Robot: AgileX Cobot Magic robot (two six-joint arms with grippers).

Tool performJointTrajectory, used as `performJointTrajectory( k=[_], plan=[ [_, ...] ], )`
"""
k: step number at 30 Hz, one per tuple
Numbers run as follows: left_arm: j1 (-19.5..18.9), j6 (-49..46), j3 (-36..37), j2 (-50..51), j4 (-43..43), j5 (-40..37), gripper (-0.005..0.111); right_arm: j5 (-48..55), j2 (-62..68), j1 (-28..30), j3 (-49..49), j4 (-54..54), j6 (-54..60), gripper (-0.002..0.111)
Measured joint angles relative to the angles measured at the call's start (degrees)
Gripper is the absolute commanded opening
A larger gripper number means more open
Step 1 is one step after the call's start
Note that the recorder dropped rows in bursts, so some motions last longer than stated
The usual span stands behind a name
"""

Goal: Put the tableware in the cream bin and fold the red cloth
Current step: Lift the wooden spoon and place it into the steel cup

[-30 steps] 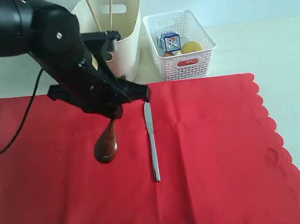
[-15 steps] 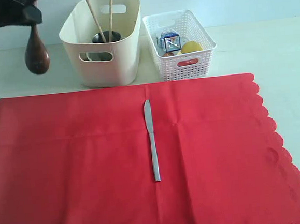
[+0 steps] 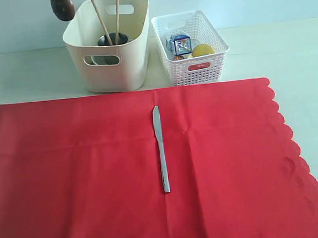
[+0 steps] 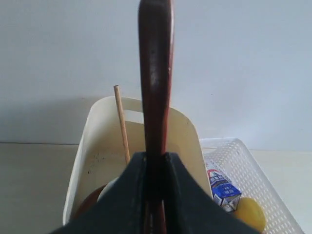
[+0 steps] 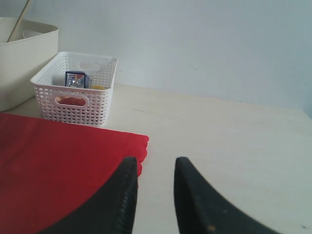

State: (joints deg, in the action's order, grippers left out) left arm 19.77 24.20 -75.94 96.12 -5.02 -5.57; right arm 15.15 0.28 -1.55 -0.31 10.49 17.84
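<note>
Far left, right at the top edge of the exterior view, the dark wooden spoon (image 3: 62,5) hangs in the air by the left corner of the cream bin (image 3: 110,62), with only its bowl end in shot. In the left wrist view the left fingers (image 4: 131,195) are clenched tight on the spoon's handle, and the bin's open top sits below it. Inside the bin two light chopsticks (image 3: 104,18) stand leaning, plus something dark and round that I can't make out. Just right of the bin, nearly touching it, is the white lattice basket (image 3: 193,69) with a small milk carton (image 3: 180,43) and a lemon (image 3: 202,50) in it. The red cloth (image 3: 70,186) lies flat and unfolded across the tabletop (image 3: 296,47) in front of both, scalloped edge on the right. The metal knife (image 3: 161,152) lies roughly in the middle of the cloth, blade tip pointing toward the bins. Over on the right, the right fingers (image 5: 122,195) are spread apart with nothing between them, hovering low by the cloth's scalloped edge.
</note>
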Motion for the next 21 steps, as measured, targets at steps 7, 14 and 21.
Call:
performJointTrajectory(
  k=[7,14,21],
  plan=[
    [-0.8,0.0,-7.7,9.9,-1.2,0.7,0.0,0.0,0.0,0.0,0.0,0.0,0.0,0.027],
    [-2.1,-1.7,-13.3,18.6,-1.7,0.8,0.0,0.0,0.0,0.0,0.0,0.0,0.0,0.027],
    [-2.2,-4.2,-15.2,24.1,-1.7,1.0,0.0,0.0,0.0,0.0,0.0,0.0,0.0,0.027]
  ],
)
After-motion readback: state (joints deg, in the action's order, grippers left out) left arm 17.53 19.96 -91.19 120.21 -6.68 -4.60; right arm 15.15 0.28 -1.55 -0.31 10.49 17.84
